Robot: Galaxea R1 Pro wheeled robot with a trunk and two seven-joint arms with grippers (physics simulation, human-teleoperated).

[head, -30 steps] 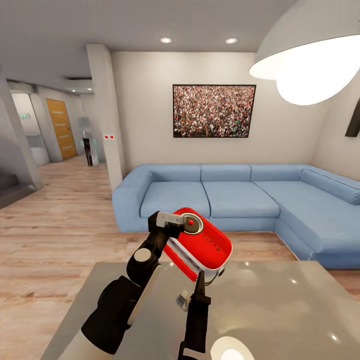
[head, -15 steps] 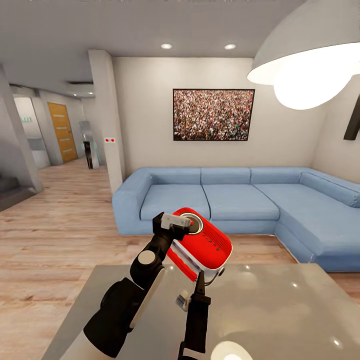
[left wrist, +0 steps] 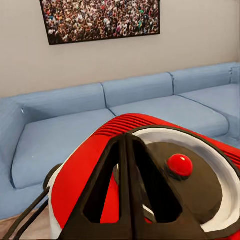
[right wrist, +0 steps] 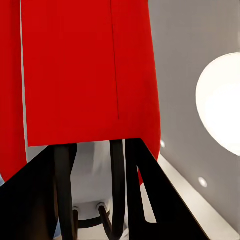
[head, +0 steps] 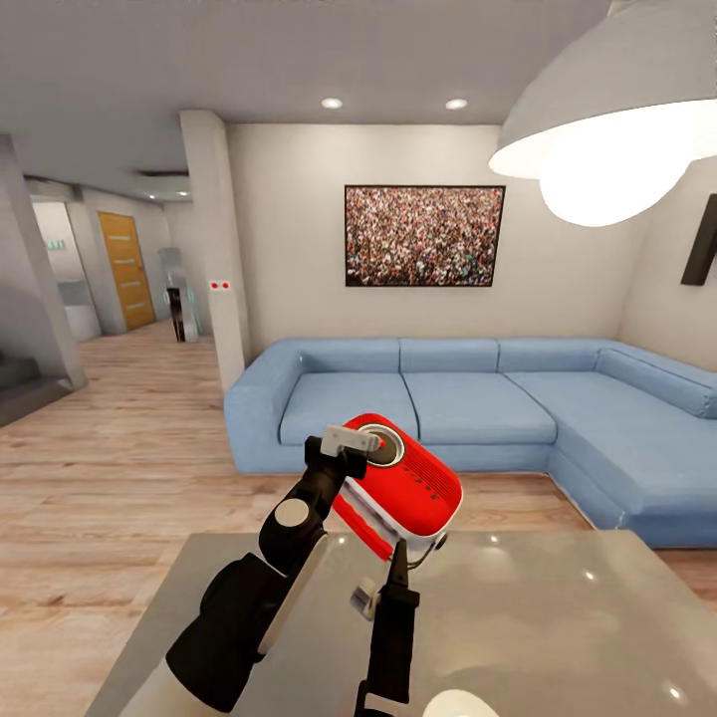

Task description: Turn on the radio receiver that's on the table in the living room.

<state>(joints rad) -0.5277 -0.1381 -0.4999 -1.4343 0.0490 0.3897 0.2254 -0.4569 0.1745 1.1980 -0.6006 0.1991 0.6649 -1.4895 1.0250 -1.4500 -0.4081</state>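
Head view, glossy red rounded radio receiver (head: 410, 485), right claw (head: 396, 570) gripping its thin metal handle, left claw (head: 360, 448) closed.

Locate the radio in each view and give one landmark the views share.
Head view: the radio sits centre, tilted, above the table, between both grippers.
Left wrist view: the radio fills the lower half, its red button just past the closed fingers.
Right wrist view: the radio spans the upper left, close up.
Shared landmark: the sofa, in the head and left wrist views.
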